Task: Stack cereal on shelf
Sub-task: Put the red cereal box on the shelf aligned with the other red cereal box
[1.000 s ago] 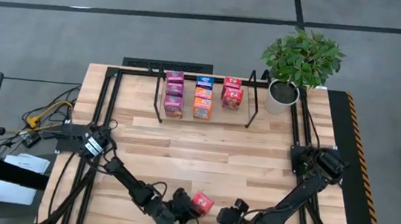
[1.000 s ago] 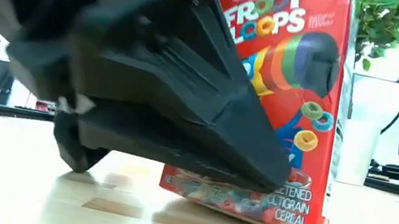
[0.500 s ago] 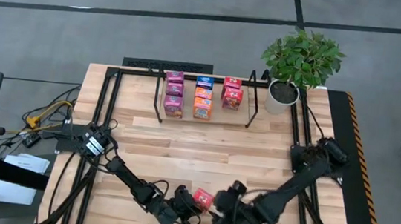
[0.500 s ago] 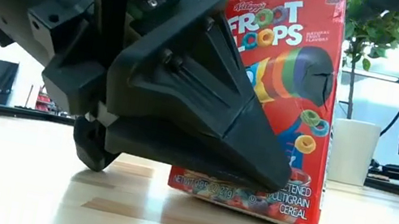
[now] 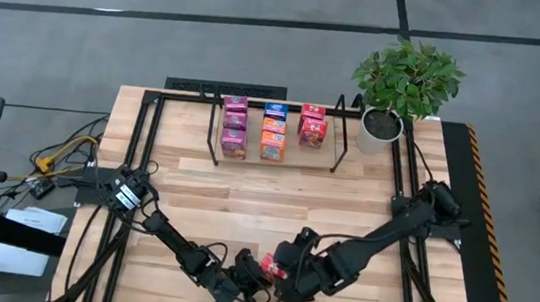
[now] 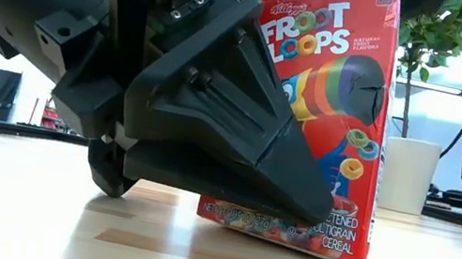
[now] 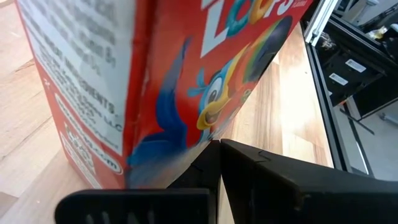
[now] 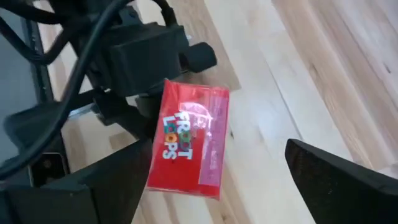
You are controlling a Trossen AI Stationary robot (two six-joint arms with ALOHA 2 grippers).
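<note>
A red cereal box (image 5: 273, 265) stands upright on its bottom near the table's near edge; the low view shows its printed front (image 6: 328, 118). My left gripper (image 5: 251, 282) is shut and sits low at the box's left side. My right gripper (image 5: 287, 274) hangs open above the box and a little to its right, pointing steeply down. In its wrist view the box top (image 8: 189, 146) lies between its two spread fingers, well below them. The shelf (image 5: 338, 148) at the far edge holds stacked pink (image 5: 234, 127), blue and orange (image 5: 273, 131) and red (image 5: 312, 127) cartons. My left gripper lies with its shut fingertips (image 6: 318, 202) against the lower part of the box's printed front (image 7: 186, 134), close above the table. The fingers come in low, slanting slightly down from the table's left. The box stays upright with its bottom on the wood.
A potted plant (image 5: 403, 80) stands at the far right beside the shelf. Black frame rails (image 5: 145, 148) run along the table's left and right sides. The wood between the shelf and the two grippers is bare (image 5: 275, 197).
My right gripper has swung toward the table's left and risen, coming from the right of the red box to a place above it. My left gripper and the box have stayed where they were.
</note>
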